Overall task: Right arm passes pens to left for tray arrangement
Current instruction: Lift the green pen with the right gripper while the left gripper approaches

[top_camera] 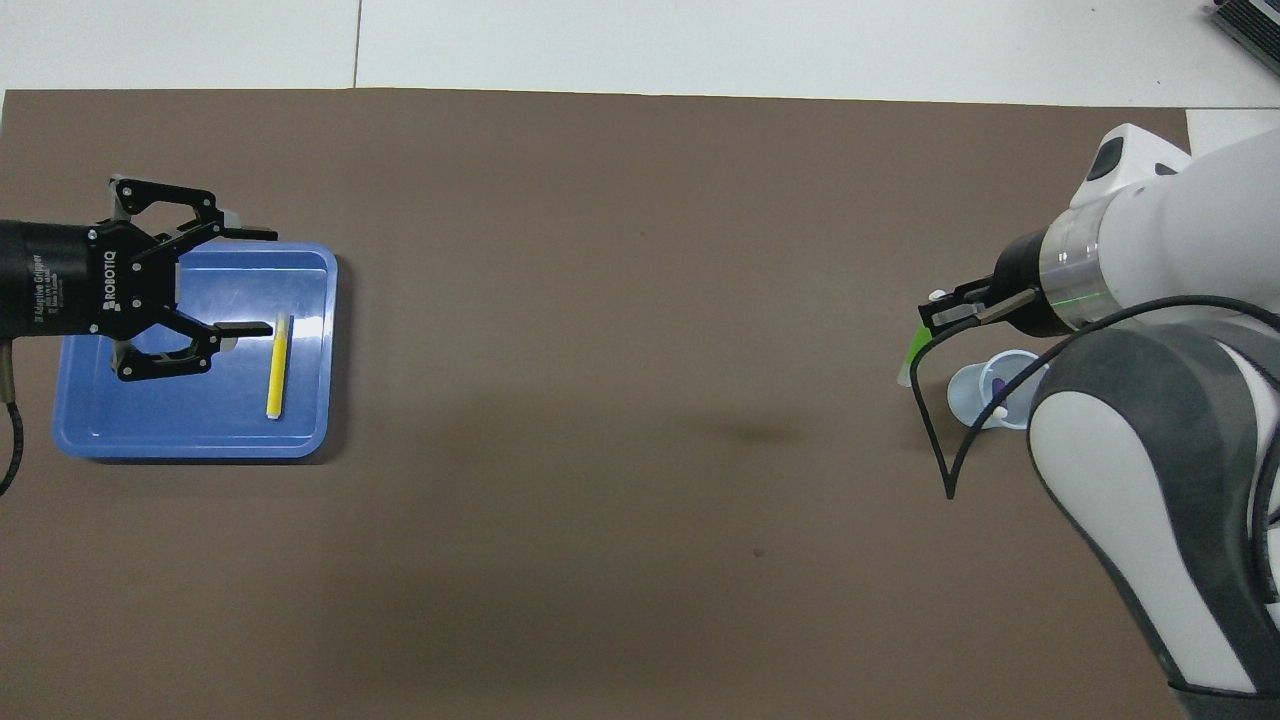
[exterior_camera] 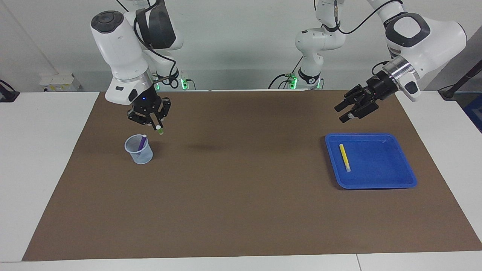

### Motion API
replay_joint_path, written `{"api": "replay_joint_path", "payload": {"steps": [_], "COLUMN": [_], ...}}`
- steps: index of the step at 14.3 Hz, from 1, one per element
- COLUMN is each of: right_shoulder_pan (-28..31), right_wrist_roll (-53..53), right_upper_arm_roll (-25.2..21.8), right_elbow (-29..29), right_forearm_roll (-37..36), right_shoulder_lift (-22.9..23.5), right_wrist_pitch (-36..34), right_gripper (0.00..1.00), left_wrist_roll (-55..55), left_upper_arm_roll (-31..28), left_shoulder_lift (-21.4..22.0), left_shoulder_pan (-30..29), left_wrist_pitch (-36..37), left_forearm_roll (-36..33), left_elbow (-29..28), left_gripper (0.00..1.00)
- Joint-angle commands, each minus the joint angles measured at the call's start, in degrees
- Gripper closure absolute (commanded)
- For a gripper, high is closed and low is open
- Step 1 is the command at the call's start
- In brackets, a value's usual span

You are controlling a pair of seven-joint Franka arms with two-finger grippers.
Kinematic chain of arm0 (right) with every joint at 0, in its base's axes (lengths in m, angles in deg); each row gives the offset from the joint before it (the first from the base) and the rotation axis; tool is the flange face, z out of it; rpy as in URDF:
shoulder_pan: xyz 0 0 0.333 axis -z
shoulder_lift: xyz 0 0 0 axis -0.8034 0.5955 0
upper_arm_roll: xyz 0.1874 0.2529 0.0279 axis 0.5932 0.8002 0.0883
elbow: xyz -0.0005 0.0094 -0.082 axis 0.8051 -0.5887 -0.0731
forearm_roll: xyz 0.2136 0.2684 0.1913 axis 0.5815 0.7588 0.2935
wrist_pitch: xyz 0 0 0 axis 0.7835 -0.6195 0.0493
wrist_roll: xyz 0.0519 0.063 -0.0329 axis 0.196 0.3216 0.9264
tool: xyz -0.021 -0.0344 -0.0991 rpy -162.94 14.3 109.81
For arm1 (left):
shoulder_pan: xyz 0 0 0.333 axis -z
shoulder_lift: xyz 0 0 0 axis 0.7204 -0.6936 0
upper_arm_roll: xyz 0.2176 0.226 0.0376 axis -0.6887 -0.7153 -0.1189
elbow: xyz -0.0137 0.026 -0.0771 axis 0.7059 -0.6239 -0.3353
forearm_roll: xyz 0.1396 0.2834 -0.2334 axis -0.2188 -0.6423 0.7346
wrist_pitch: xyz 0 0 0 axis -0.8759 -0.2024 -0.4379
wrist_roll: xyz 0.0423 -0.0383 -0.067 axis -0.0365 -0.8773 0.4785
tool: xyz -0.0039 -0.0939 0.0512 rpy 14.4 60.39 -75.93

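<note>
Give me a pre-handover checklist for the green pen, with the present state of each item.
1. Right gripper shut on the green pen, held in the air beside the cup: ok.
2. Pen clear of the cup rim: ok.
3. Left gripper open and waiting over the tray: ok.
4. Room in the tray beside the yellow pen: ok.
5. Purple pen in the cup, cup upright: ok.
6. Enough green pen sticking out of the fingers for the left gripper to take: cannot tell.
</note>
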Motion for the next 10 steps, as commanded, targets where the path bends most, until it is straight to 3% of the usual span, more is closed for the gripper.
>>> {"api": "replay_joint_path", "payload": {"steps": [1, 6, 10], "right_shoulder_pan": [-1.1, -8.3, -13.3], "right_wrist_roll": [-12.2, -33.8, -46.4], "right_upper_arm_roll": [0.7, 0.7, 0.7], "right_elbow": [0.2, -2.0, -5.2], "right_forearm_roll": [7.3, 13.0, 13.1], "right_shoulder_lift": [0.5, 0.2, -0.7], "right_wrist_pitch": [3.9, 12.1, 21.4], "right_gripper": [1.00, 1.00, 1.00], "left_wrist_roll": [-4.7, -12.9, -19.4], "left_upper_arm_roll": [0.3, 0.4, 0.5], "left_shoulder_lift": [1.9, 2.0, 2.8], "left_shoulder_pan": [0.5, 3.0, 4.2], "left_wrist_pitch": [-2.7, -4.5, -5.3], "left_forearm_roll": [1.2, 1.3, 1.2], "left_elbow": [-2.4, -2.9, -4.3], "left_gripper": [0.17, 0.17, 0.17]}}
